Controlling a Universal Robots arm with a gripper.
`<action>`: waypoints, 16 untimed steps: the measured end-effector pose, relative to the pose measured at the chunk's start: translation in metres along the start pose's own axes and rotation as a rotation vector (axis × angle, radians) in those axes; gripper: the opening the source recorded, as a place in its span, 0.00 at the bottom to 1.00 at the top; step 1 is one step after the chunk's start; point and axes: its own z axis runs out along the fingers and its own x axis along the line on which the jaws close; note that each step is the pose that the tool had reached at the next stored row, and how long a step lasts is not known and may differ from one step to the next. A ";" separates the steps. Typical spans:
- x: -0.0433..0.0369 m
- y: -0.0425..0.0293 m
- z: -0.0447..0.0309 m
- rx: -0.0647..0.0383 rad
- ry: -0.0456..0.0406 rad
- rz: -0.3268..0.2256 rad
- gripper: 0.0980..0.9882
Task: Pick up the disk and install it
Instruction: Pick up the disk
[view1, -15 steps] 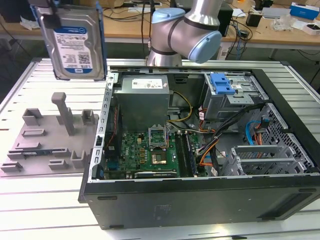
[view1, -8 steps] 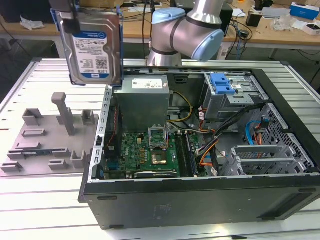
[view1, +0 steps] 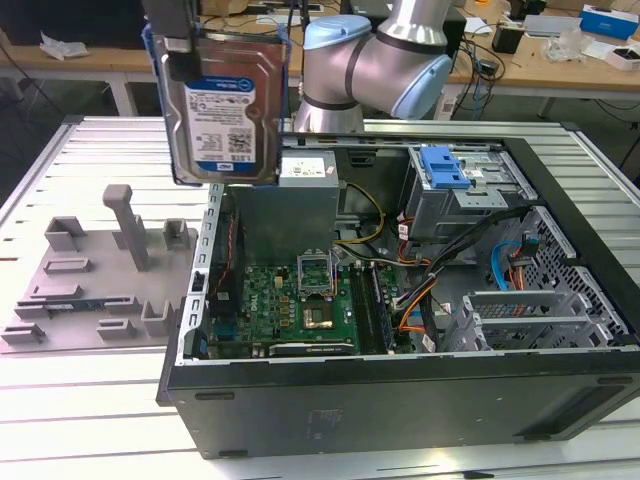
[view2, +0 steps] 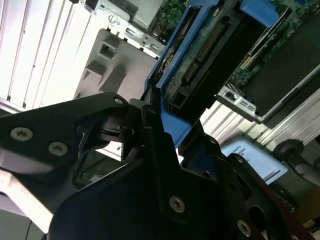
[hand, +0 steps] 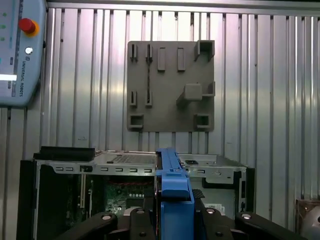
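Blue-framed disk (view1: 225, 110) clamped tight in gripper (view2: 159, 122) | exterior view shows you its label; first wrist view, its thin edge | slatted metal table (view1: 90, 400), benches (view1: 560, 75) behind.

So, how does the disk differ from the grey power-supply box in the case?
The disk hangs upright in the gripper; the power-supply box sits inside the case. The disk is thin with a blue frame; the box is bulkier and grey. Both bear white labels.
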 end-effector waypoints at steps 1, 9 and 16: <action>0.0041 -0.0068 -0.0004 -0.001 0.0002 0.000 0.30; 0.0248 -0.0572 -0.0029 -0.005 0.0003 0.000 0.30; 0.0403 -0.0966 -0.0049 -0.007 0.0002 0.000 0.30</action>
